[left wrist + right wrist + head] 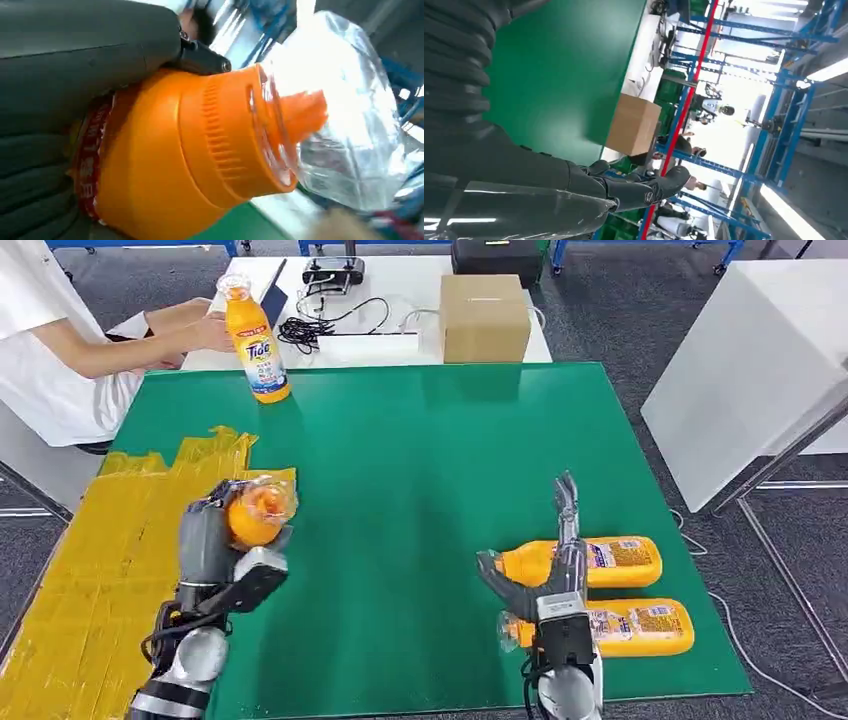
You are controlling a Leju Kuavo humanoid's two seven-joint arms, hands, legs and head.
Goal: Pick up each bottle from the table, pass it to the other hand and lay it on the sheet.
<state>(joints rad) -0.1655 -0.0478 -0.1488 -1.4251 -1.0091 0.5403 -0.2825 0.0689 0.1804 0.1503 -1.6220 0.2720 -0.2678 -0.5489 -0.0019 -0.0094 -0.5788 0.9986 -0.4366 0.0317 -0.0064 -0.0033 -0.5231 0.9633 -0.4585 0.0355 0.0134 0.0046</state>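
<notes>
Left hand: the left hand (225, 555) at eight o'clock grips an orange bottle (258, 511), its clear-wrapped cap end facing the camera.
Sheet: the yellow sheet (95, 570) lies under and beside that hand, on the green table (400, 470).
Right hand: the right hand (555, 560) at five o'clock, fingers straight and apart, holds nothing.
Lying bottles: two lying bottles (600, 562) just beside it.
Standing bottle: a Tide bottle (257, 340) upright at eleven o'clock, near a person's hand (212, 332).
Box: a cardboard box (484, 317) at twelve o'clock.

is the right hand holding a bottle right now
No, the right hand is open with fingers stretched out above the two lying bottles, gripping neither; the left hand holds one bottle.
</notes>
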